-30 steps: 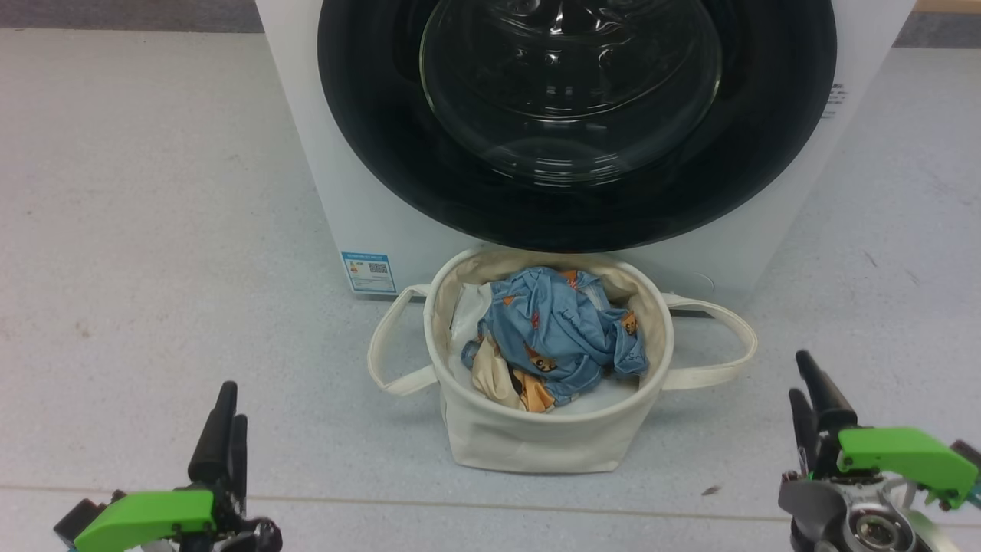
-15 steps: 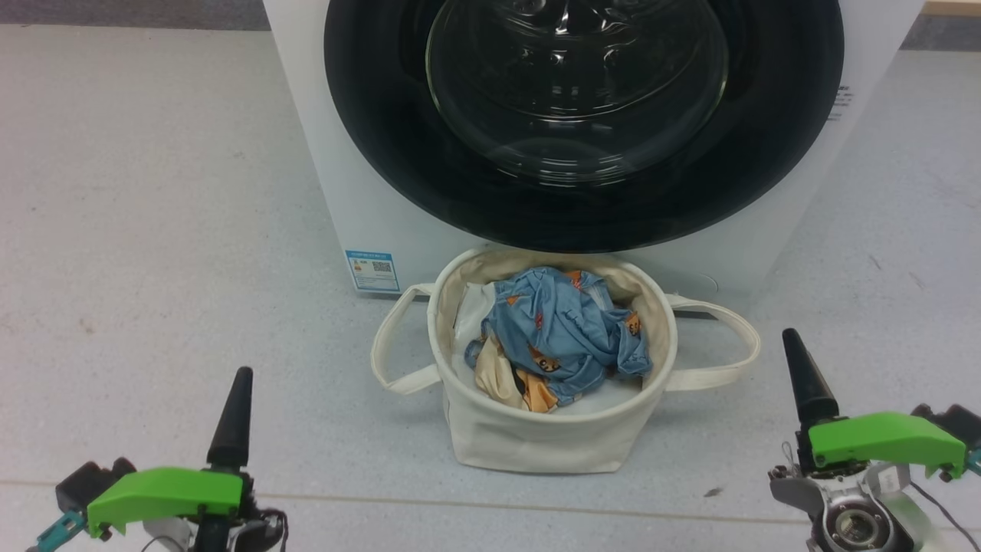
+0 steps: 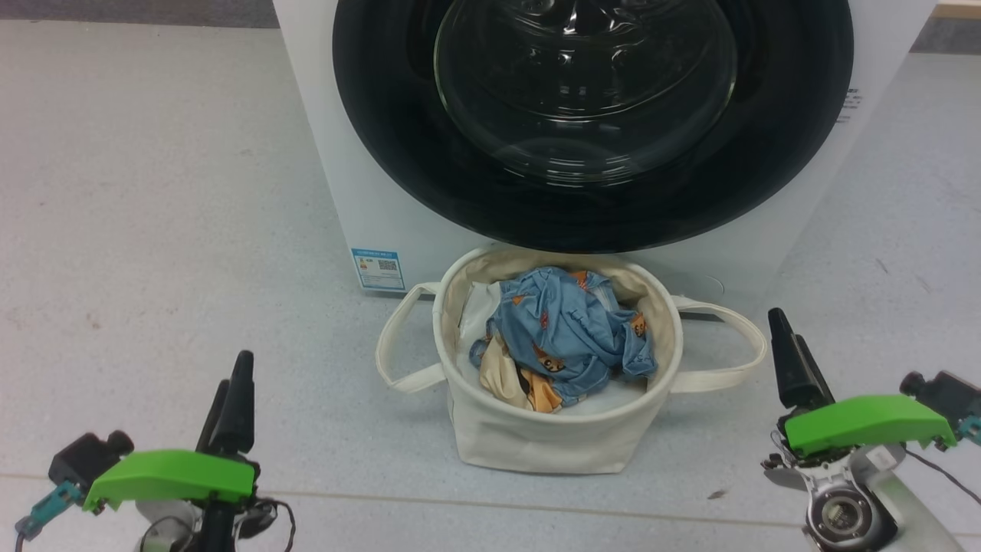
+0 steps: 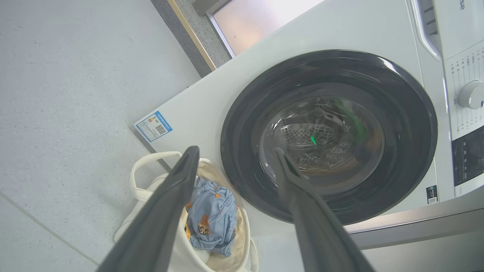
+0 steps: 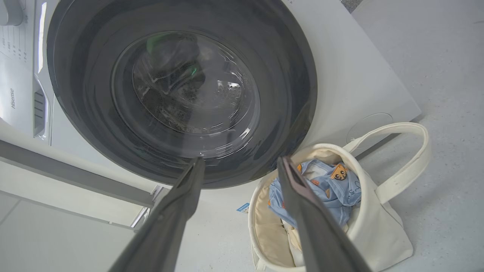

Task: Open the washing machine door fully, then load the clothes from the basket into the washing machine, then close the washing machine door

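Note:
The white washing machine point(image 3: 329, 153) stands ahead with its door point(image 3: 383, 153) shut flat against the front, black rim around a clear glass bowl. The cream canvas basket point(image 3: 552, 445) sits on the floor right below the door, holding the clothes point(image 3: 571, 337), blue printed fabric over beige cloth. My left gripper point(image 3: 234, 372) is open at the lower left, well short of the basket. My right gripper point(image 3: 785, 326) is open beside the basket's right handle. Left wrist view: open gripper point(image 4: 236, 151), door point(image 4: 242, 124), basket point(image 4: 151, 162), clothes point(image 4: 211, 211). Right wrist view: open gripper point(image 5: 241, 159), door point(image 5: 87, 94), basket point(image 5: 382, 234), clothes point(image 5: 332, 189).
Grey speckled floor point(image 3: 153, 230) spreads on both sides of the machine, with a seam line point(image 3: 490, 502) near me. A blue label point(image 3: 378, 268) sits low on the machine's front. The control panel with a round knob point(image 4: 470, 94) lies above the door.
Both grippers have moved a little forward toward the machine and turned at the wrist, staying open. The head camera has shifted slightly; basket, clothes and door lie as before.

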Motion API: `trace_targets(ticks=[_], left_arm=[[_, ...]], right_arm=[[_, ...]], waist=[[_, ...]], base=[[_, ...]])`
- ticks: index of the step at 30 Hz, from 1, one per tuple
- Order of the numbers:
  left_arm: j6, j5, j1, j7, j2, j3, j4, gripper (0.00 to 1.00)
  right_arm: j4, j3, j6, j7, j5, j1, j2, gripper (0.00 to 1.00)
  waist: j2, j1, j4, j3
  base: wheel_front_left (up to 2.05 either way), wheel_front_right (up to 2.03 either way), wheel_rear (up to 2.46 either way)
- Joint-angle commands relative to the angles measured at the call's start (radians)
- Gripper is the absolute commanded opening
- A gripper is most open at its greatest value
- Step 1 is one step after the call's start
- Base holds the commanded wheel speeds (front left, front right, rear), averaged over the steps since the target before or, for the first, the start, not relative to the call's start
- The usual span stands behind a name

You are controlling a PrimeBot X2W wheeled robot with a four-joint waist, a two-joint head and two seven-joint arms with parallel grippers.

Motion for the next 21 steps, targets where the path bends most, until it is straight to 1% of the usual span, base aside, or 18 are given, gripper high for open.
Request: trace_targets(ticks=[1, 9, 21], left_arm=[[-0.008, 0.028, -0.062, -0.013, 0.030, 0.015, -0.023, 1.00], [-0.004, 0.116, -0.095, -0.036, 0.044, 0.002, 0.003, 1.00], [-0.008, 0.244, -0.136, -0.071, 0.070, -0.022, 0.041, 1.00]], right_arm=[[-0.026, -0.004, 0.000, -0.002, -0.037, -0.066, -0.006, 1.00], [-0.031, -0.010, 0.000, -0.002, -0.151, -0.084, 0.003, 1.00], [-0.021, -0.008, 0.000, -0.003, -0.325, -0.111, 0.015, 1.00]], waist=[[-0.0001, -0.0001, 0.002, 0.000], [-0.0001, -0.0001, 0.010, 0.004], [-0.0001, -0.0001, 0.021, -0.001]], base=[[0.00, 0.00, 0.00], [0.00, 0.00, 0.00], [0.00, 0.00, 0.00]])
